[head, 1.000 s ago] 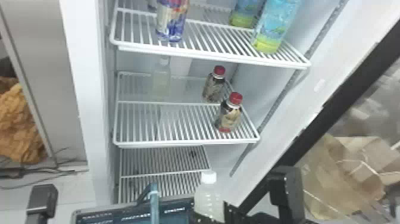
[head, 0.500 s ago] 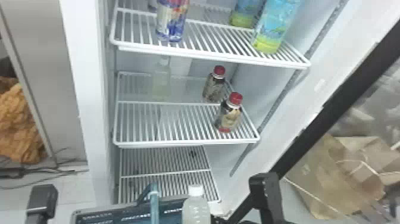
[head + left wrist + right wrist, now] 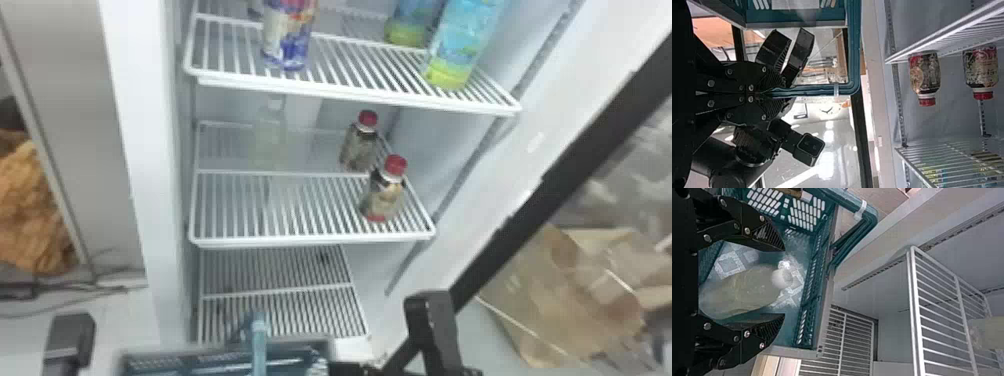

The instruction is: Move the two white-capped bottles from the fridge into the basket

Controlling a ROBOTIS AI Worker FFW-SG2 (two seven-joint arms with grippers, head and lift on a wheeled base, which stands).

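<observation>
The right gripper's (image 3: 350,369) jaws stand wide apart, one to each side of a cloudy, pale yellow-green plastic bottle with a smooth white cap (image 3: 742,291), its body back between them and its cap near the tips. The bottle is inside a teal plastic basket with slotted walls (image 3: 817,278); whether it touches either finger, I can't tell. In the right wrist view, the black fingers (image 3: 770,235) show fine ridges along their inner faces. The right forearm angles in low beside the fridge door, its boxy black block (image 3: 430,305) upright. The left gripper (image 3: 772,93) is clenched on the basket's thin, squared teal handle (image 3: 852,55), the fingers meeting around it, while a black block of the left arm (image 3: 70,340) shows at the head view's lower left. Farther out, a second white-capped bottle (image 3: 270,135), translucent and upright, stands toward the left back of the white wire middle shelf (image 3: 310,240). Two squat, dark-patterned bottles with glossy red caps (image 3: 385,195) stand toward that shelf's right side, one behind the other.
</observation>
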